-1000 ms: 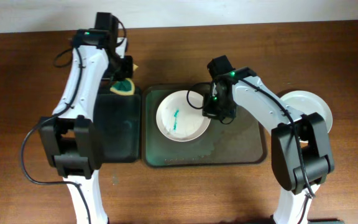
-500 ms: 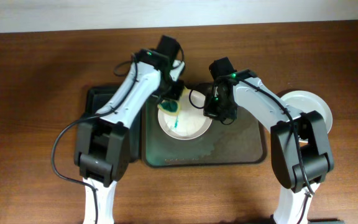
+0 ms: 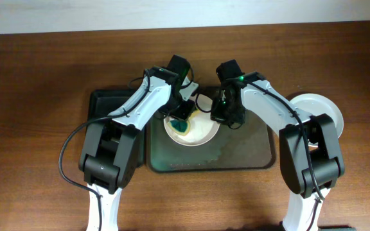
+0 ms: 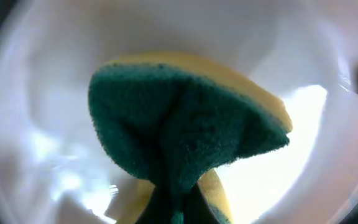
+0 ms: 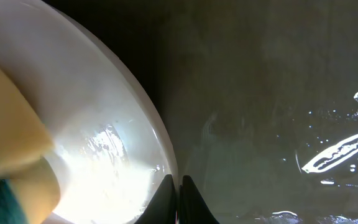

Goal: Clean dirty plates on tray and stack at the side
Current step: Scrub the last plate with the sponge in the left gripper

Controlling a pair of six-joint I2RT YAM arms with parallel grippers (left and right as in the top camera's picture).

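A white dirty plate [image 3: 198, 133] lies on the dark green tray [image 3: 243, 157]. My left gripper [image 3: 180, 119] is shut on a green and yellow sponge [image 3: 182, 126] and presses it onto the plate. The left wrist view shows the sponge [image 4: 185, 134] over the middle of the plate [image 4: 36, 93]. My right gripper [image 3: 218, 117] is shut on the plate's right rim [image 5: 160, 143]; the sponge [image 5: 8, 118] shows at the left of that view. A clean white plate [image 3: 317, 106] lies on the table at the right.
A black tray [image 3: 101, 106] lies left of the green tray, partly under my left arm. The green tray's bare floor [image 5: 278, 93] is wet, with water streaks at the right. Brown table surrounds both trays.
My left arm swung from the black tray over to the plate with the sponge and has now pressed it down on the green smear. The right gripper has not moved.
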